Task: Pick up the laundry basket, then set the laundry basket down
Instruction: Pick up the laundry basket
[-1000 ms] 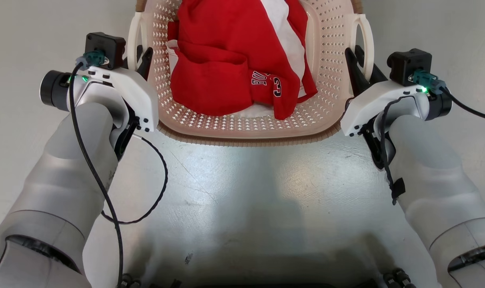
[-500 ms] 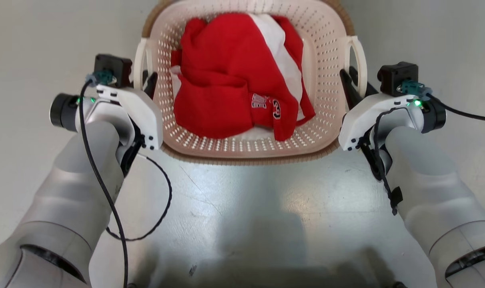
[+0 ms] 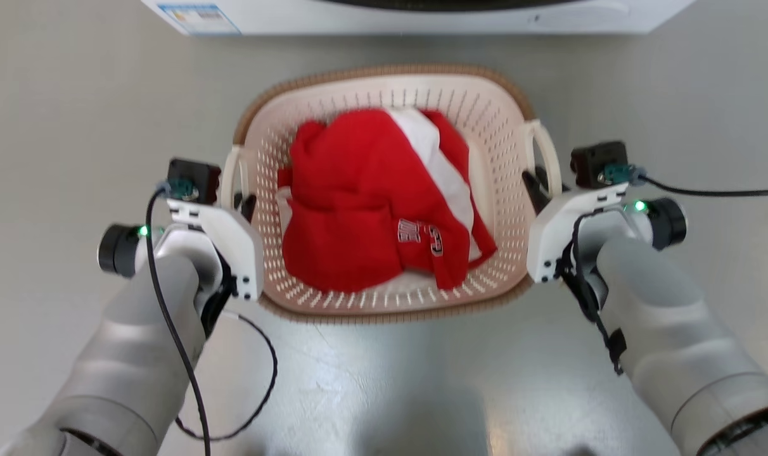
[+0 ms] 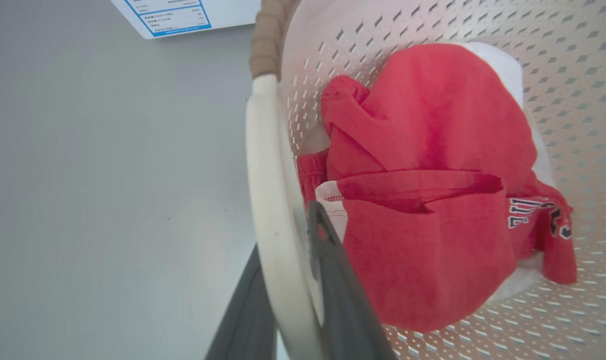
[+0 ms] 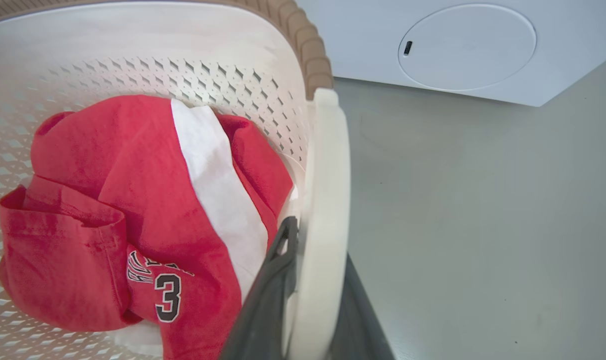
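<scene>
The laundry basket [image 3: 371,95], cream perforated plastic with a brown rim, sits in the middle of the head view and holds a red and white garment [image 3: 365,190]. My left gripper [image 3: 239,204] is shut on its left loop handle [image 3: 227,177]. The right gripper [image 3: 536,183] is shut on the right loop handle [image 3: 547,155]. In the left wrist view the white handle [image 4: 268,200] runs between my two dark fingers [image 4: 333,280]. The right wrist view shows the other handle [image 5: 323,190] clamped the same way. Whether the basket touches the floor I cannot tell.
A white washer [image 3: 422,16] stands just beyond the basket, with a blue-edged label [image 4: 168,15] on its left part and a round cover [image 5: 463,45] on its front. Bare grey floor lies on both sides and in front of my arms.
The whole head view has shifted: basket and both grippers now sit lower in frame and look smaller, and the washer's base has come into view. Both grips on the handles are unchanged.
</scene>
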